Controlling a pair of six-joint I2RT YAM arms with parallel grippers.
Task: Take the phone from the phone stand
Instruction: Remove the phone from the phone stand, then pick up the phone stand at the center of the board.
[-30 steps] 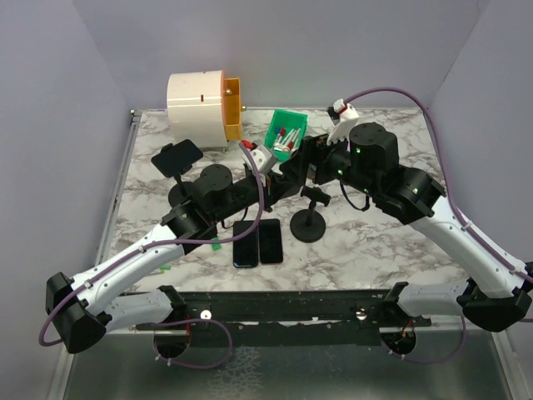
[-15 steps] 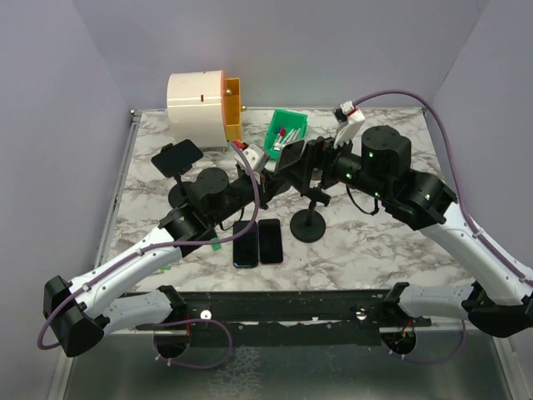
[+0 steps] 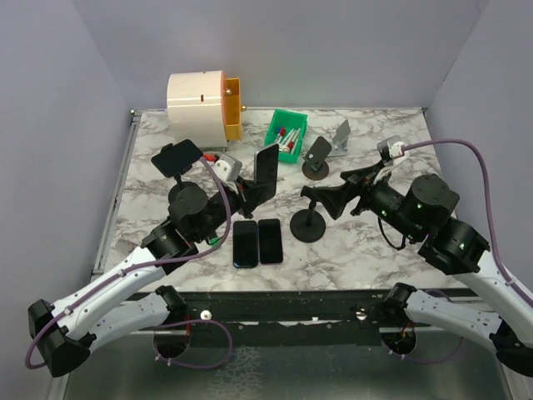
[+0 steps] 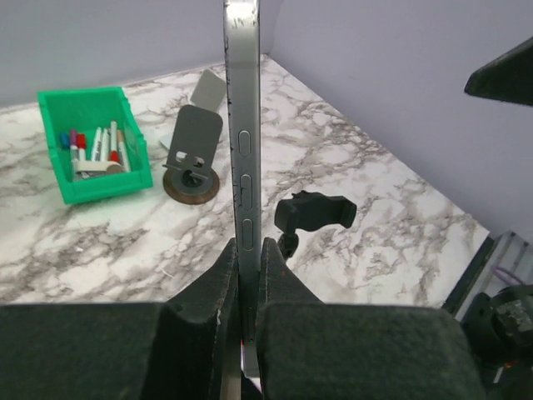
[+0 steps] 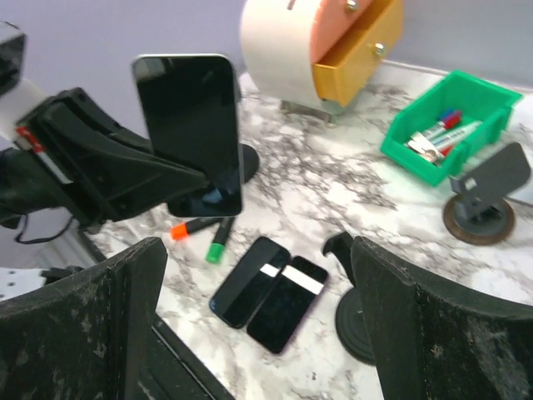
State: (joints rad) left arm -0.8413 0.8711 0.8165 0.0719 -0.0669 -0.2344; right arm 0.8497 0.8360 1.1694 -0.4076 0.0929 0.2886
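Observation:
My left gripper (image 3: 250, 190) is shut on a dark phone (image 3: 266, 169) and holds it upright above the table, left of the black phone stand (image 3: 310, 221). In the left wrist view the phone (image 4: 241, 150) stands edge-on between my fingers (image 4: 215, 279), and the stand's empty clamp (image 4: 315, 212) is beyond it to the right. My right gripper (image 3: 333, 200) is open and empty, just right of the stand's clamp. The right wrist view shows the held phone (image 5: 190, 133) at the upper left and the stand's base (image 5: 356, 321) by my right finger.
Two dark phones (image 3: 256, 242) lie flat side by side left of the stand. Orange and green markers (image 5: 206, 233) lie nearby. A green bin of pens (image 3: 286, 135), a grey stand (image 3: 316, 158), another black stand (image 3: 179, 157) and a white-orange drawer unit (image 3: 204, 104) stand behind.
My left gripper has carried the phone left and away from the stand. My right arm has drawn back to the right, off the stand's clamp.

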